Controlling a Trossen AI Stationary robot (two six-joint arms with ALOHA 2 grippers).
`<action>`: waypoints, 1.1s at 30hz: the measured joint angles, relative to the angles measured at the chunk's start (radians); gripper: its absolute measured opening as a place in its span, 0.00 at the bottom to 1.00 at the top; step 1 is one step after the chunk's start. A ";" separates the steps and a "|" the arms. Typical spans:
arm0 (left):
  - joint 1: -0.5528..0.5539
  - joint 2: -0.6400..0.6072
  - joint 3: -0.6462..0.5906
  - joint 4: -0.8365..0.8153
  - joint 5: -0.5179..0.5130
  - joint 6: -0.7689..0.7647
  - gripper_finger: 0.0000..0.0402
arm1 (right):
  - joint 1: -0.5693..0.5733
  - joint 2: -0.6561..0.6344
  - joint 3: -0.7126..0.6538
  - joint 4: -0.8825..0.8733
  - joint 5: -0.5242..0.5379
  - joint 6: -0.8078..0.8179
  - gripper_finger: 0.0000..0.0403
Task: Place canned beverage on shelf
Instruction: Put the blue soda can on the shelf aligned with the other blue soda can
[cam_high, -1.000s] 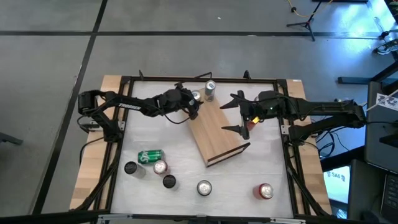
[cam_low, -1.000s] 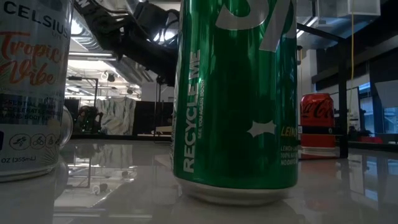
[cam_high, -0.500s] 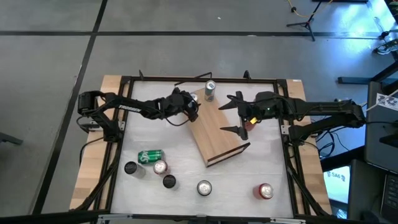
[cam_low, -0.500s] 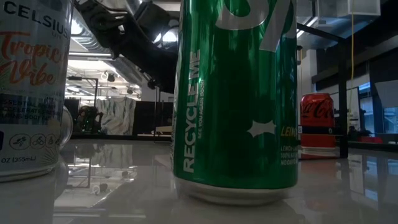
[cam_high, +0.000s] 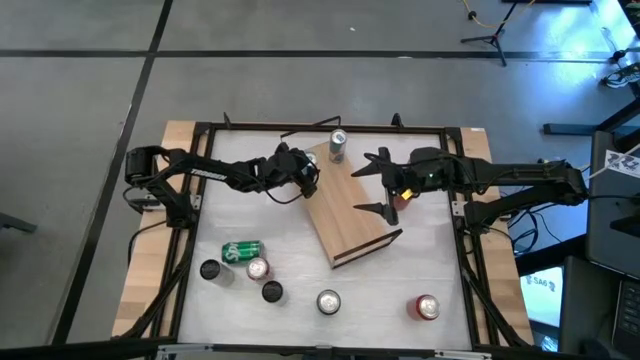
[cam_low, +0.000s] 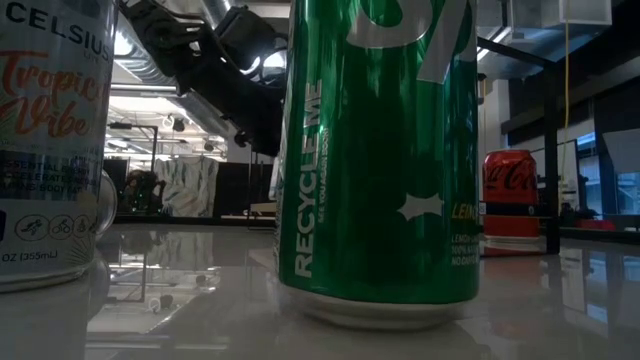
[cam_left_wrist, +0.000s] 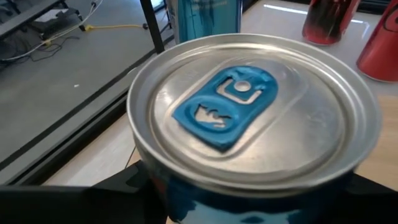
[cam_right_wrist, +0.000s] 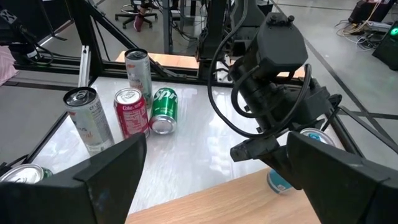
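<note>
This is a robotics lab or workshop. A white counter framed by black metal rails stands on a grey concrete floor marked with dark tape lines. Cables trail across that floor, an office chair stands beyond, and the low view shows ceiling strip lights.
</note>
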 joint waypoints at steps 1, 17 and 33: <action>0.000 0.000 0.000 0.000 0.007 0.000 0.59 | 0.000 0.000 0.000 0.000 0.000 0.000 0.95; 0.000 0.000 0.001 -0.003 0.032 0.000 0.60 | 0.000 0.000 0.000 0.000 0.000 0.000 0.95; 0.000 0.000 0.001 -0.006 0.035 0.000 0.73 | 0.000 -0.001 0.000 0.000 0.000 0.000 0.95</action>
